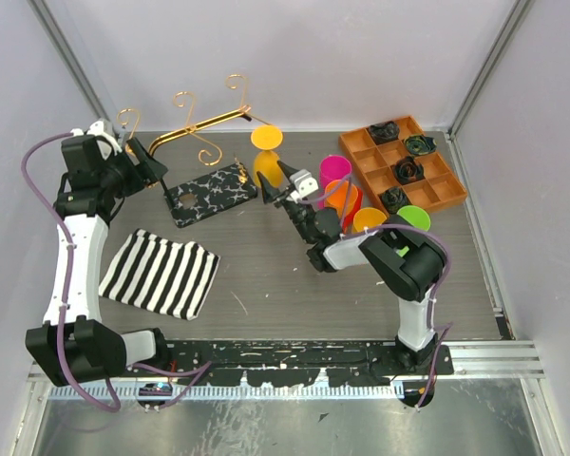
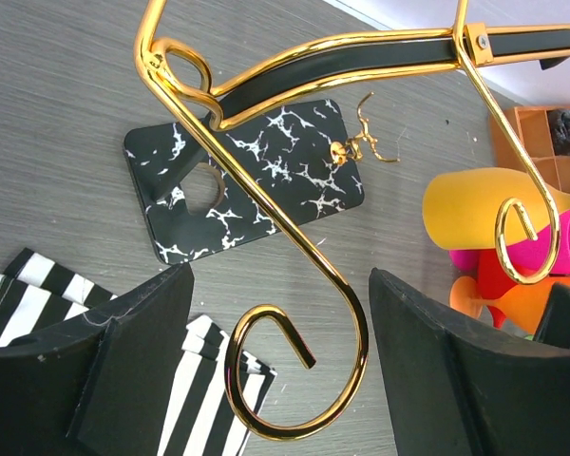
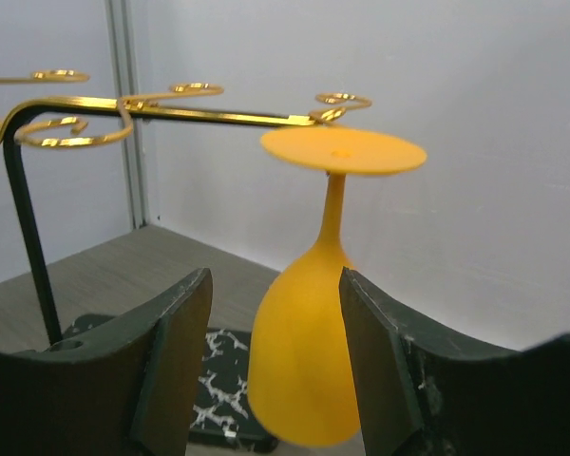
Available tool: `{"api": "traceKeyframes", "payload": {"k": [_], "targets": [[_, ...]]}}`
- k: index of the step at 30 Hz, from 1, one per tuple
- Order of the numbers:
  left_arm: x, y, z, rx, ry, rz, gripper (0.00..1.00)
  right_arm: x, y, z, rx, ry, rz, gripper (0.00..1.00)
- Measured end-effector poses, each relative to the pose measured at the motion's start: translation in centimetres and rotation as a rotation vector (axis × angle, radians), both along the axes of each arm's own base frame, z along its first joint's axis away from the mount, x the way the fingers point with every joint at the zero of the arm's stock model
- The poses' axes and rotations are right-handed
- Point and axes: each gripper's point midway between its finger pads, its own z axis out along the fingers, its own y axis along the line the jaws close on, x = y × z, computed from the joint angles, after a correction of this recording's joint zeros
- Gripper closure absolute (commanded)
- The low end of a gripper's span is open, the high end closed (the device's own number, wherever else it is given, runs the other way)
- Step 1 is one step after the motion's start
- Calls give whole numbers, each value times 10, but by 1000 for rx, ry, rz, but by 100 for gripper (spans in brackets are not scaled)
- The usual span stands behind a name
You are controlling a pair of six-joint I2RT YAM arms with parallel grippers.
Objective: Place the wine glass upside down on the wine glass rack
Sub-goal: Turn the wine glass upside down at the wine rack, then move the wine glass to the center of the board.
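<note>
A striped black-and-white cloth (image 1: 161, 273) lies on the counter (image 1: 285, 285), with colored cups (image 1: 347, 195) beside an orange compartment tray (image 1: 404, 163).

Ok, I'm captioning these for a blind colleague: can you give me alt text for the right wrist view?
An upside-down yellow-orange wine glass sits between the open fingers of the right claw, its round foot on top, just in front of the end of the gold bar of the wine glass rack. The rack's dark post rises at left from a black-and-white marbled base, against pale walls.
</note>
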Motion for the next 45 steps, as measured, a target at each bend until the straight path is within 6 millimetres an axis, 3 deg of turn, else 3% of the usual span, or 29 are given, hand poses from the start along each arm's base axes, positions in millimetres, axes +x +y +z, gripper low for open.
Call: {"api": "traceKeyframes", "payload": {"k": [4, 7, 11, 14, 17, 20, 24, 29, 32, 38, 41, 45], "targets": [[-2, 0, -2, 0, 4, 1, 18, -19, 2, -21, -32, 51, 17, 38], [-3, 0, 0, 2, -3, 2, 17, -35, 2, -26, -53, 84, 29, 37], [-6, 2, 5, 10, -18, 12, 16, -61, -3, -10, -45, 121, 48, 33], [-10, 2, 9, 16, -33, 19, 15, -80, -8, 7, -33, 172, 78, 37], [-13, 3, 14, 21, -49, 23, 14, -93, -12, 10, -52, 264, 117, 37], [-16, 4, 20, 29, -70, 33, 13, -105, -16, -10, -97, 417, 146, 34], [-23, 4, 28, 62, -103, 49, 8, -123, -31, -60, -177, 683, 126, 26], [-36, -14, 39, 150, -141, 23, 4, -146, -57, -102, -251, 912, 66, 16], [-47, -29, 45, 187, -164, -15, 3, -156, -70, -116, -283, 1007, 22, 13], [-90, -51, 70, 243, -282, -99, 3, -170, -90, -128, -326, 1139, -60, 9], [-113, -53, 81, 249, -347, -123, 2, -174, -99, -134, -347, 1170, -91, 9], [-138, -48, 80, 258, -376, -128, 2, -179, -115, -139, -385, 1193, -150, 9]]}}
